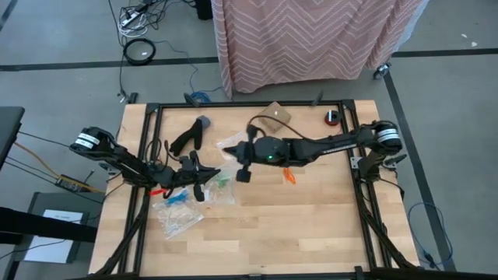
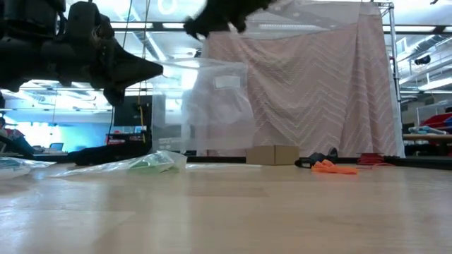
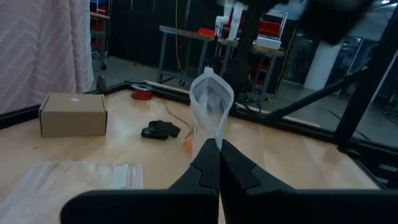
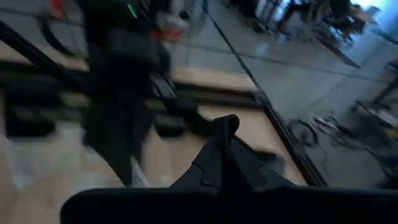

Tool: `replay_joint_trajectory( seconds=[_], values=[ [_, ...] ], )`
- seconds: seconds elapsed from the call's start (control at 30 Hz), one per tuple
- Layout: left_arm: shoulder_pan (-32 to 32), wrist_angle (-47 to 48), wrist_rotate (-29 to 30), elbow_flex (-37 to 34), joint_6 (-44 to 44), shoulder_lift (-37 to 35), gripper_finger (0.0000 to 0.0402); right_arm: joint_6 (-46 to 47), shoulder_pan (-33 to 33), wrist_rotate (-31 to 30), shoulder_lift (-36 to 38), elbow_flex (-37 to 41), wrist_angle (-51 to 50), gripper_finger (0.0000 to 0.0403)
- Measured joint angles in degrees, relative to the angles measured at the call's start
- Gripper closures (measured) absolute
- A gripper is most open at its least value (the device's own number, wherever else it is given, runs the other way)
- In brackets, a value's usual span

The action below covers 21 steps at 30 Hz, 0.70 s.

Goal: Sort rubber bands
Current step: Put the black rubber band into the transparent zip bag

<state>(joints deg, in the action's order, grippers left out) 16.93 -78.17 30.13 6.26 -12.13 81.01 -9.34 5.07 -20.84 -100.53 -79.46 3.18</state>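
Here we see both tools lifted mid-table, left tool (image 3: 219, 149) pinched on a clear bag (image 3: 211, 106), right tool (image 4: 227, 134) closed empty, orange rubber bands (image 1: 289, 176) just right of it, bare table (image 1: 311, 225) toward the near edge.

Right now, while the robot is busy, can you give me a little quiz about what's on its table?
1. True or false: the left gripper is shut on a clear plastic bag, holding it up off the table.
2. Pick one: what colour are the loose rubber bands lying on the bare wood near the middle of the table? A) orange B) purple C) white
3. Short answer: what brown thing sits near the table's far edge, by the striped curtain?

Key: 1 true. 2 A. 3 the cardboard box.
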Motion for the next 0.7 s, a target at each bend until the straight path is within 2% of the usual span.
replay_joint_trajectory(
  seconds=[0.2,0.53,0.7],
  values=[
    [0.0,-1.2,-0.1,0.0,0.3,0.0,0.0400,1.9,0.6,2.0,-3.6,-1.6,-2.5,0.0403],
    [0.0,-2.2,0.0,0.0,1.6,0.0,0.0400,3.8,0.7,3.2,-3.3,-1.6,-5.0,0.0403],
    [0.0,-2.2,0.0,0.0,1.5,0.0,0.0400,6.0,0.8,3.5,-3.4,-1.6,-9.9,0.0403]
  ],
)
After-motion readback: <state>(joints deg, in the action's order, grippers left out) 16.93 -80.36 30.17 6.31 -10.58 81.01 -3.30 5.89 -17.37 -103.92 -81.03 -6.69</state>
